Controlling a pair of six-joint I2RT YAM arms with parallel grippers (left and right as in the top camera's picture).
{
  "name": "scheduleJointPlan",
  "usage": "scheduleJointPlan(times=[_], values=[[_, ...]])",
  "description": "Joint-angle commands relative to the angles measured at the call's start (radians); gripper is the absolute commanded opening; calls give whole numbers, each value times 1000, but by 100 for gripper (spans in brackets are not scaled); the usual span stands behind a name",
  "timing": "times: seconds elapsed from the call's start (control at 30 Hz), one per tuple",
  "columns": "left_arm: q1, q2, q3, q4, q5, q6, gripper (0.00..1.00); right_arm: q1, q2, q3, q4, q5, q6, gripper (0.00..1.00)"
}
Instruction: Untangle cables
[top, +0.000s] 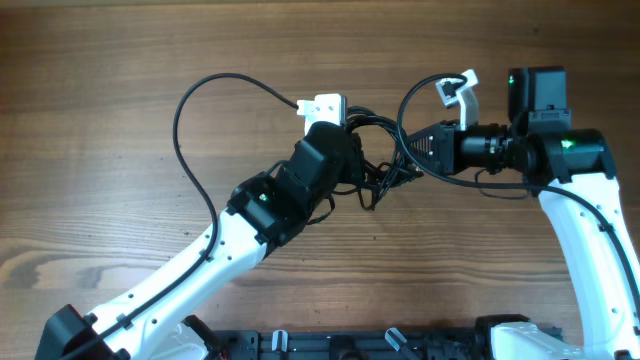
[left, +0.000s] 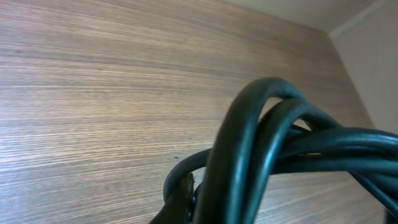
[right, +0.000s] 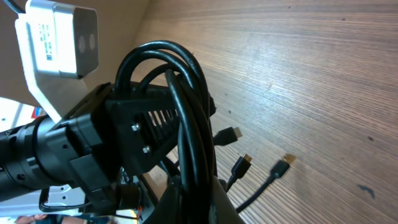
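Observation:
A tangle of black cables (top: 385, 160) hangs between my two grippers above the wooden table. My left gripper (top: 355, 150) is shut on the cable bundle; the left wrist view shows thick black loops (left: 261, 149) right against the camera and one finger edge (left: 183, 199). My right gripper (top: 412, 148) is shut on the same bundle; the right wrist view shows the cables (right: 193, 124) pinched between its fingers (right: 199, 205). Loose plug ends (right: 283, 163) dangle below. My left wrist camera's own cable (top: 200, 130) loops out to the left above the table.
The left arm's gripper body (right: 112, 137) and its white camera mount (right: 59, 37) sit very close to my right gripper. The wooden table (top: 100, 80) lies around the cables. A black rail (top: 380, 340) runs along the front edge.

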Motion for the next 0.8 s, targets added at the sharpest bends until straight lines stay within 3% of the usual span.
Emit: scheduleJointPlan(times=[0.0, 0.03, 0.07, 0.13, 0.2, 0.33, 0.47, 0.57, 0.63, 0.77], values=[[85, 28, -46, 39, 39, 105, 4, -63, -67, 14, -12, 29, -21, 10], [85, 28, -46, 80, 172, 118, 4, -63, -64, 14, -8, 29, -21, 27], [85, 28, -46, 94, 215, 104, 4, -63, -65, 14, -3, 29, -20, 44], [86, 28, -46, 85, 210, 99, 4, -63, -66, 14, 15, 21, -17, 57], [86, 28, -46, 79, 203, 99, 4, -63, -67, 14, 23, 18, -23, 56], [86, 28, -46, 72, 208, 108, 4, 26, -66, 14, 11, 123, -193, 46], [116, 26, -32, -11, 420, 211, 4, 232, -51, 14, 5, 363, -335, 41], [198, 26, 6, -151, 572, 299, 4, 312, -16, 14, -16, 466, -336, 35], [270, 26, 24, -219, 642, 338, 4, 339, 18, 14, -28, 467, -336, 28], [347, 27, 24, -232, 745, 352, 4, 404, 48, 14, -45, 423, -388, 27]])
